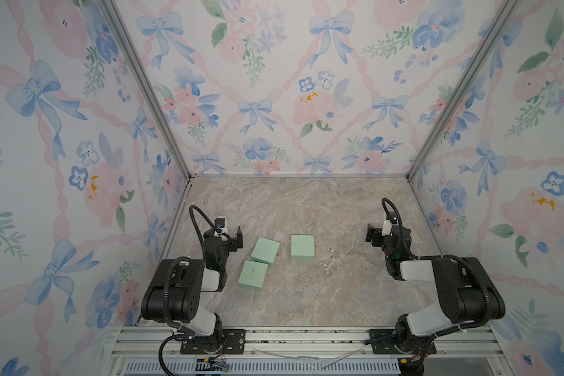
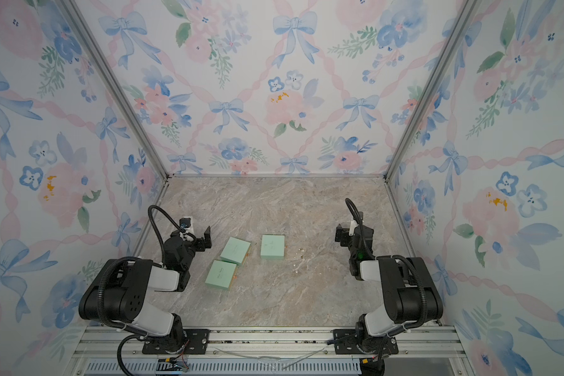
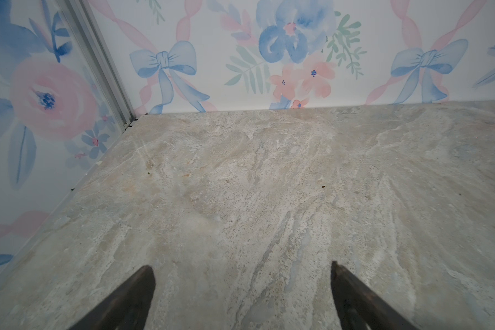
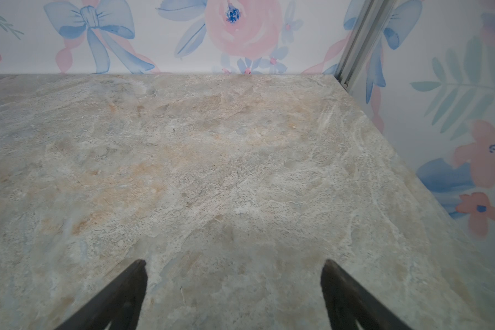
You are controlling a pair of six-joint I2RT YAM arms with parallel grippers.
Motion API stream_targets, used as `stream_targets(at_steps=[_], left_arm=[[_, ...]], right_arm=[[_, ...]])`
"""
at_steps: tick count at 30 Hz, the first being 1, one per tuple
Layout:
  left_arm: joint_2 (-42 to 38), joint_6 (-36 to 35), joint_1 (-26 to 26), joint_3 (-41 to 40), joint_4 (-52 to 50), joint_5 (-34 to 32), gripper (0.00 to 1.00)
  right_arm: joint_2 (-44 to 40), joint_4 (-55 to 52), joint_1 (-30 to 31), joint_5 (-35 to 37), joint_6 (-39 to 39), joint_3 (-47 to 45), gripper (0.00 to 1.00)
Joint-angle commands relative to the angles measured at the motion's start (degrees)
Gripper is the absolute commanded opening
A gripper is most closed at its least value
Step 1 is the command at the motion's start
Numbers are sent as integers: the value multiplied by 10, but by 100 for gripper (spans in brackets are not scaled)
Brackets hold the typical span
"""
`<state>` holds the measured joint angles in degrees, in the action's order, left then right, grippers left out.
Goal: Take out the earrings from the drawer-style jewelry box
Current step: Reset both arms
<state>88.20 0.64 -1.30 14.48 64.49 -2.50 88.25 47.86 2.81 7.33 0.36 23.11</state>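
Three flat mint-green jewelry boxes lie on the marble table in both top views: one in the middle (image 1: 302, 246) (image 2: 272, 246) and two to its left (image 1: 265, 249) (image 1: 253, 274). Their drawers look pushed in. Several tiny whitish earrings (image 1: 329, 258) (image 2: 299, 260) lie loose on the table just right of the middle box. My left gripper (image 1: 233, 239) (image 3: 242, 274) hovers open, left of the boxes. My right gripper (image 1: 373, 236) (image 4: 233, 271) hovers open, right of the earrings. Both wrist views show only bare marble between the fingers.
Floral walls with aluminium corner posts (image 1: 183, 162) (image 1: 414, 162) enclose the table on three sides. An aluminium rail (image 1: 306, 338) carrying both arm bases runs along the front edge. A small orange tab (image 1: 267, 277) sticks out beside the nearest box.
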Motion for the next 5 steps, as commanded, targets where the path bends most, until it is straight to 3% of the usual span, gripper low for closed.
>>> stream_targets(at_steps=[1, 5], left_arm=[[4, 9, 2, 4, 3, 1, 98], [4, 8, 2, 4, 2, 1, 98]], right_arm=[[-1, 17, 3, 4, -6, -1, 96], [-1, 17, 4, 4, -7, -1, 96]])
